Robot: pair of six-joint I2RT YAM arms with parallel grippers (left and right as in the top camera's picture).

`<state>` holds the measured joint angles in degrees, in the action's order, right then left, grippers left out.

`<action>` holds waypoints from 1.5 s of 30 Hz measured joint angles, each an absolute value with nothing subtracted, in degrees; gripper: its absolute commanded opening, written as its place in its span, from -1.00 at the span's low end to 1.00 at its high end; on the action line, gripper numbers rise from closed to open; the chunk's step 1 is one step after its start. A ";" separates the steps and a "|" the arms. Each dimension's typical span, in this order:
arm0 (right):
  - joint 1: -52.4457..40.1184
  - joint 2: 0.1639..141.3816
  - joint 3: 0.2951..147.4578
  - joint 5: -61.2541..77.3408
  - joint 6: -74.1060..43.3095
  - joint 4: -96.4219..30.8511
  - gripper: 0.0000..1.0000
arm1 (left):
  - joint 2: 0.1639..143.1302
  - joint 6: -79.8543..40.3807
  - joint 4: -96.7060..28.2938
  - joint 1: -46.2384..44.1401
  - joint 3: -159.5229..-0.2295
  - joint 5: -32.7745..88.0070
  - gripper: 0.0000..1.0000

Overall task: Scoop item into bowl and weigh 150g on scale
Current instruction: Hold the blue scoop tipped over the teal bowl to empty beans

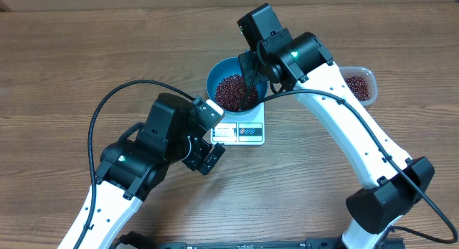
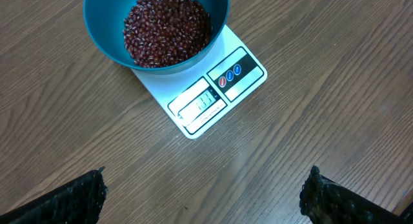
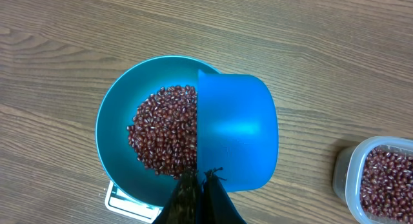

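The teal bowl stands on the white scale and holds a heap of dark red beans. In the right wrist view my right gripper is shut on the handle of a bright-blue scoop, which is tipped over the right half of the bowl above the beans. A corner of the scale shows under the bowl. My left gripper is open and empty above bare wood, near the scale's front. The bowl and beans lie beyond it.
A clear plastic tub with more beans stands to the right of the bowl, also in the right wrist view as the tub. The right arm reaches over the table's right side. Wooden tabletop surrounds the scale.
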<state>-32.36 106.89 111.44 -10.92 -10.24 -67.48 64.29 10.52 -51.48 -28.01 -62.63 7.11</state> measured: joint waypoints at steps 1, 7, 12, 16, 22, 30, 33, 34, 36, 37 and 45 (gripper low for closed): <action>-32.38 106.89 111.44 -10.96 -10.26 -67.48 -0.92 | 64.29 10.52 -51.48 -28.01 -62.63 7.14 0.99; -32.40 106.89 111.44 -10.94 -10.22 -67.53 -0.92 | 64.29 10.52 -51.48 -28.01 -62.63 7.11 0.99; -32.40 106.89 111.44 -10.96 -10.17 -67.53 -0.92 | 64.29 10.52 -51.48 -28.01 -62.63 7.11 0.99; -32.49 106.89 111.44 -11.00 -9.28 -67.53 -0.92 | 64.29 10.52 -51.48 -28.01 -62.63 7.14 0.99; -32.80 106.89 111.44 -11.40 -8.95 -67.53 -0.92 | 64.29 10.52 -51.48 -28.01 -62.63 7.11 0.99; -35.11 106.89 111.44 -13.87 -7.68 -67.51 -0.92 | 64.29 10.52 -51.48 -28.01 -62.63 7.11 0.99; -36.32 106.89 111.44 -15.70 -7.42 -67.51 -0.92 | 64.29 10.52 -51.48 -28.01 -62.63 7.11 0.99; -36.53 106.89 111.44 -16.05 -7.42 -67.51 -0.92 | 64.29 10.52 -51.48 -28.01 -62.63 7.11 0.99; -36.64 106.89 111.44 -16.60 -7.40 -67.48 -0.92 | 64.29 10.52 -51.48 -28.01 -62.63 7.11 1.00; -36.62 106.89 111.44 -16.84 -7.40 -67.51 -0.92 | 64.29 10.52 -51.48 -28.01 -62.63 7.11 0.99; -36.62 106.89 111.44 -17.65 -7.27 -67.48 -0.92 | 64.29 10.52 -51.48 -28.01 -62.63 7.11 0.99</action>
<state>-36.62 106.89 111.44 -17.65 -7.27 -67.48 64.29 10.52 -51.48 -28.01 -62.63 7.11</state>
